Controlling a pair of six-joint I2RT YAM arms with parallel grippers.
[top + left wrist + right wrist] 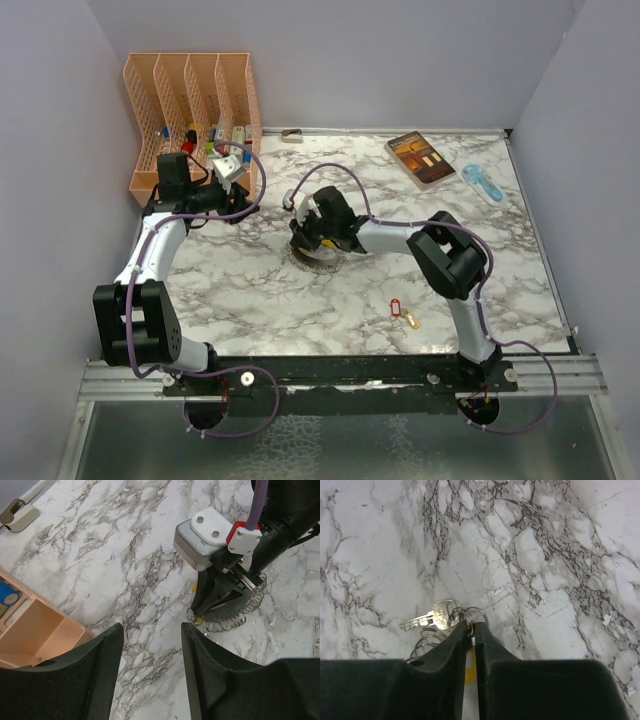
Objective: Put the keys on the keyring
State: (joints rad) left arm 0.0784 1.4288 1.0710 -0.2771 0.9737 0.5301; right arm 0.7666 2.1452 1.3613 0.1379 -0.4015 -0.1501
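The left arm (150,250) and right arm (440,255) have black joint housings joined by white links, each trailed by a looping purple cable (252,180). The right end effector (200,617) carries a grey block (192,547), a two-screw white plate (212,525) and a red clip (242,535). The left end effector (151,627) has broad matte-black fingers (107,670).

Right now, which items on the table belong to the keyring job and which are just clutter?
Job:
- keyring, pinched by right gripper
- silver key at its fingertips
- tagged keys, red and yellow, near right arm's base
- left gripper, open

Lying about:
- orange organizer
- brown book
- blue object
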